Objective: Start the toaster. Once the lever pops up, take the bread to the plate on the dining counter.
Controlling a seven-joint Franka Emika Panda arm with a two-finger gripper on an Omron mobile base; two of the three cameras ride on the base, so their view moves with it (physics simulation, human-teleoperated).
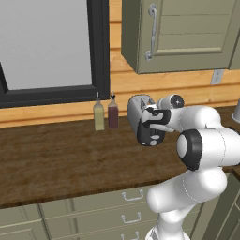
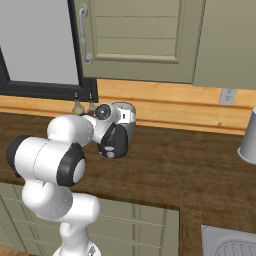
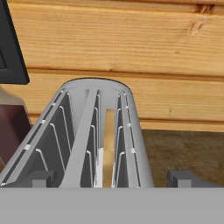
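Observation:
The toaster (image 1: 138, 110) stands on the wooden worktop against the wall, its black end panel (image 1: 150, 134) facing the robot. The lever on that panel is too small to make out. My hand hovers just above the toaster's near end. In the hand view I look along the top slots (image 3: 83, 131); the bread (image 3: 108, 144) stands on edge, sunk in the right slot. My gripper (image 3: 113, 178) is open, with one fingertip (image 3: 41, 178) on each side of the toaster's width and nothing held. The plate and the dining counter are out of view.
Two slim bottles (image 1: 99, 115) (image 1: 113, 111) stand just left of the toaster. A wall cabinet (image 1: 178, 33) hangs overhead, beside a dark-framed window (image 1: 47, 42). A grey vessel (image 2: 248, 136) sits far right, and a sink corner (image 2: 230, 242) lies lower right. Olive drawers (image 1: 126, 206) are below.

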